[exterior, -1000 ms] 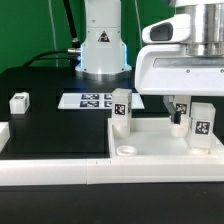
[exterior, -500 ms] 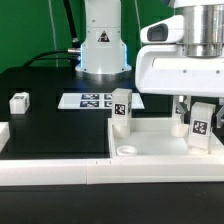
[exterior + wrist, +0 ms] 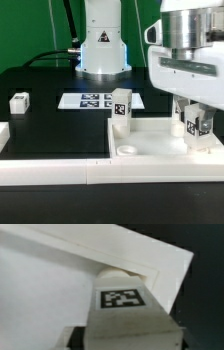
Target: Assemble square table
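The white square table top (image 3: pixel 152 138) lies rim-up at the exterior view's lower right. One white tagged leg (image 3: pixel 121 108) stands upright at its far left corner. My gripper (image 3: pixel 196 122) is shut on a second leg (image 3: pixel 197 126), held upright at the top's near right corner. In the wrist view this leg (image 3: pixel 124 303) fills the middle with its tag facing the camera, its end at a corner of the table top (image 3: pixel 50 274). A third leg block (image 3: pixel 19 101) lies on the black table at the far left. The fourth leg stands at the top's far right corner, partly hidden.
The marker board (image 3: pixel 92 100) lies flat behind the table top. A long white rail (image 3: pixel 50 172) runs along the front edge. The robot base (image 3: pixel 103 45) stands at the back.
The hand has turned about its vertical axis with the leg in its grip. The leg stays at the same corner, shifted only slightly toward the exterior view's left.
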### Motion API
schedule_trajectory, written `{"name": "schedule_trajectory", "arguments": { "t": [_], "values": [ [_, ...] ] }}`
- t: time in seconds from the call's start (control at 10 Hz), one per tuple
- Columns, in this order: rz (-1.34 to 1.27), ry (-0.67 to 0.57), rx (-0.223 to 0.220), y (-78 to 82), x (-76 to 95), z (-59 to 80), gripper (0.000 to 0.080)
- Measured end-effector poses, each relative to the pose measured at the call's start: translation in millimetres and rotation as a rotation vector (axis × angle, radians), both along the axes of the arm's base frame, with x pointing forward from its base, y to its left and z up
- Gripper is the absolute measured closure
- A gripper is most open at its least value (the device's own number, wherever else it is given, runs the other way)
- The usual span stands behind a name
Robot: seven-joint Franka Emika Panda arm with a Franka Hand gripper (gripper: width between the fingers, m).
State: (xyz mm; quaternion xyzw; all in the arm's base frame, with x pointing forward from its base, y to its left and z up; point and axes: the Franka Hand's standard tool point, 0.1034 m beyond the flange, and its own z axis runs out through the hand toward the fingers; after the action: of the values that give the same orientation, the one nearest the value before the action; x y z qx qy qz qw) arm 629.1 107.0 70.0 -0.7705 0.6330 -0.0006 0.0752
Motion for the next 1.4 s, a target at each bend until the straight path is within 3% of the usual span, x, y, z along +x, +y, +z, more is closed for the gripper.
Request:
{"name": "schedule_trajectory", "arguments": {
  "t": [0.2,0.5,0.6,0.7,0.8,1.1,1.2,1.4],
  "values": [
    [-0.126,0.007,0.011,-0.9,-0.6,0.0,0.0508],
    [-0.044,-0.01,-0.006,0.8,0.6,0.5,0.0508],
    [0.157,-0.071,-0.056,9.7,5.6,3.2,0.0297],
    [0.394,-0.109,-0.092,13.3,5.7,2.4,0.0297],
    [0.408,-0.109,-0.095,11.8,5.6,2.0,0.0177],
    [0.651,-0.129,-0.133,10.2,6.3,2.4,0.0151],
    [0.91,-0.142,-0.179,10.0,8.3,4.2,0.0151],
    [1.158,-0.158,-0.21,7.7,7.0,4.2,0.015]
  ]
}}
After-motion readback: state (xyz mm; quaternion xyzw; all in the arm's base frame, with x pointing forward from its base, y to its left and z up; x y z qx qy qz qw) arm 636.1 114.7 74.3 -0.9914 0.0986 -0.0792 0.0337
